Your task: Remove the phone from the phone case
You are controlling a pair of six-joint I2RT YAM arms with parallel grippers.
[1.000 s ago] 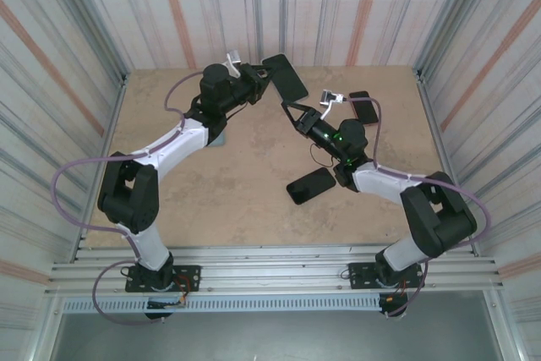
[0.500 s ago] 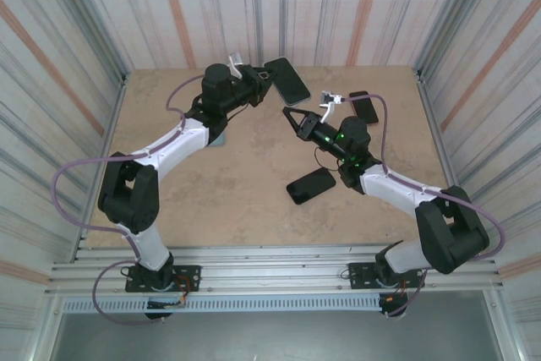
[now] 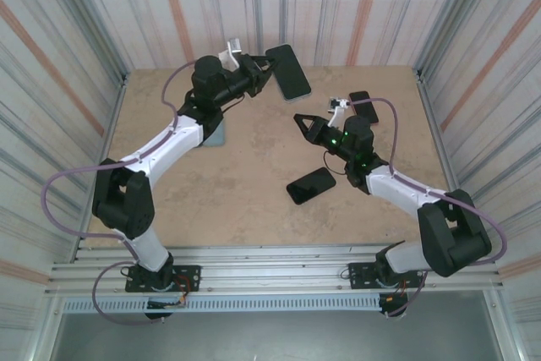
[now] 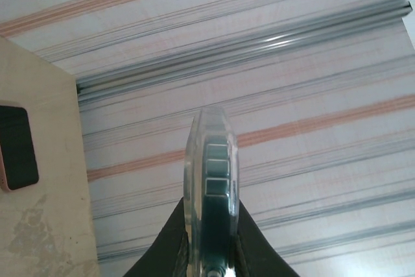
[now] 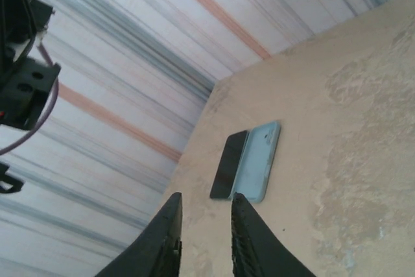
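Gripper of left arm (image 3: 264, 69) clamping clear-cased phone (image 3: 289, 73), right gripper (image 5: 205, 200) barely parted, empty, my right wrist view adds blue case (image 5: 258, 160)

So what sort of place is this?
Probably a robot test booth: striped walls box in a table, two robot arms are bolted at its edge, and phones lie scattered.

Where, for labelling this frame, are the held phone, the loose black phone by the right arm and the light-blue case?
Held phone (image 3: 286, 72), top view, middle of its dark face.
Loose black phone (image 3: 310, 185), top view, centre of its face.
Light-blue case (image 5: 259, 160), right wrist view, its middle.
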